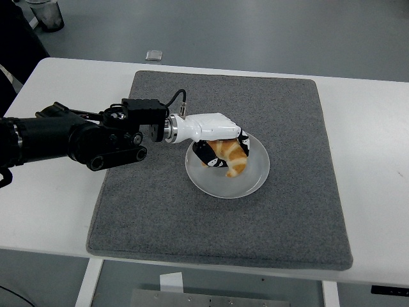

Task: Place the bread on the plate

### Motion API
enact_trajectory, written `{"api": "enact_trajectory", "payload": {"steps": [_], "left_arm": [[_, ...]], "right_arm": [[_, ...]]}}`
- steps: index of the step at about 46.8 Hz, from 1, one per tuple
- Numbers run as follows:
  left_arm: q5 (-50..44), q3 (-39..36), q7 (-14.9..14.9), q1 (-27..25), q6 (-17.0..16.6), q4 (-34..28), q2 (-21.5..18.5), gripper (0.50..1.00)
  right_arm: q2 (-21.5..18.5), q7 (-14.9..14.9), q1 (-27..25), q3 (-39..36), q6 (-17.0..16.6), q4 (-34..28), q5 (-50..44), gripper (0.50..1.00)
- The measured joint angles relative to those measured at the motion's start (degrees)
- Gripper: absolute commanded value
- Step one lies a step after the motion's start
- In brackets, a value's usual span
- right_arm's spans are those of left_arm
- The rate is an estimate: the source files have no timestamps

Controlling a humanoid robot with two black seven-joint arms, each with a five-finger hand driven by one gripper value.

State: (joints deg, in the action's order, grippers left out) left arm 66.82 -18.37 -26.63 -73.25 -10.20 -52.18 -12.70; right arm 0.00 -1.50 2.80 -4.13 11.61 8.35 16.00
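Left hand (220, 144), white-shelled with black fingers, reaching in from the table's left edge over the white plate (254, 182). Fingers curled closely around the bread (230, 155), a golden croissant, gripping it from above and on both sides. Croissant low inside the plate's rim, its lower tip pointing toward the table's near edge; contact with the plate's surface unclear. Plate resting near the middle of a grey mat (294, 217) on the white table (370, 128).
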Motion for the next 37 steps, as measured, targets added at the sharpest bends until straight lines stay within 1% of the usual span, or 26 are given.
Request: {"api": "enact_trajectory", "payload": {"steps": [19, 25, 26, 28, 31, 32, 35, 37], "left_arm": [[1.10, -0.03, 0.07, 1.07, -0.06, 0.76, 0.57, 0.500], [1.12, -0.05, 0.17, 1.19, -1.55, 0.76, 0.57, 0.500], [1.12, -0.05, 0.18, 1.22, -1.66, 0.77, 0.57, 0.516], [1.12, -0.05, 0.18, 1.26, -1.86, 0.77, 0.57, 0.582], [1.04, -0.03, 0.18, 1.26, -1.98, 0.76, 0.57, 0.700], [0.99, 0.02, 0.18, 1.26, -2.00, 0.74, 0.57, 0.726], [0.86, 0.05, 0.18, 1.26, -2.01, 0.70, 0.60, 0.775], [0.74, 0.11, 0.18, 1.26, -2.01, 0.65, 0.64, 0.840]], "right_arm": [[0.00, 0.00, 0.01, 0.00, 0.01, 0.00, 0.00, 0.952], [0.00, 0.00, 0.02, 0.00, 0.01, 0.00, 0.00, 0.952], [0.00, 0.00, 0.02, 0.00, 0.01, 0.00, 0.00, 0.954], [0.00, 0.00, 0.02, 0.00, 0.01, 0.00, 0.00, 0.952], [0.00, 0.00, 0.02, -0.02, 0.01, 0.00, 0.00, 0.952], [0.00, 0.00, 0.02, -0.02, 0.01, 0.00, 0.00, 0.952], [0.00, 0.00, 0.02, -0.01, 0.01, 0.00, 0.00, 0.952], [0.00, 0.00, 0.02, -0.02, 0.01, 0.00, 0.00, 0.952]]}}
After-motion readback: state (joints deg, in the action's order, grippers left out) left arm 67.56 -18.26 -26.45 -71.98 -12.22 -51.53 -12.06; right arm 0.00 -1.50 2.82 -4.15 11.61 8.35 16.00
